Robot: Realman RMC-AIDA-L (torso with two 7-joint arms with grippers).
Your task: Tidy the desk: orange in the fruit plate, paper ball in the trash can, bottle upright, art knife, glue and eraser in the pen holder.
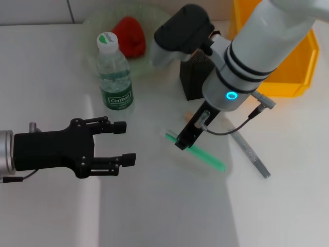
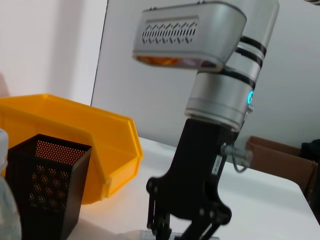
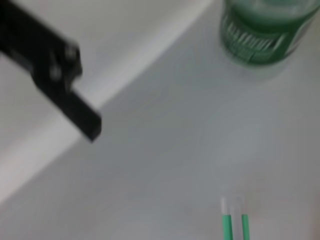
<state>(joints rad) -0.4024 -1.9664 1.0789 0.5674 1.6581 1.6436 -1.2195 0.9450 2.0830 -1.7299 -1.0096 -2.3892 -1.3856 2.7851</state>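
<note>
At the desk's centre, the right gripper [image 1: 183, 140], grip state unclear, should straddle the green stick [image 1: 198, 152] squarely toward 5 o'clock.

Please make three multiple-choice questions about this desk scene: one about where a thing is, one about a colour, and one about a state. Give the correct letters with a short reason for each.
1. Where is the orange?
A. in the fruit plate
B. in the trash can
C. beside the pen holder on the desk

2. What colour is the trash can?
A. black
B. yellow-orange
C. pale green

3. How does the bottle stand?
A. lying on its side
B. upright on the desk
C. held in the left gripper

Answers:
1. A: the orange lies inside the fruit plate, behind the bottle.
2. B: the trash can is a yellow-orange bin, while the pen holder beside it is black mesh.
3. B: the bottle stands upright with its cap on top; the left gripper hovers in front of it with open jaws, apart from it. The right gripper is low over a green stick.
</note>
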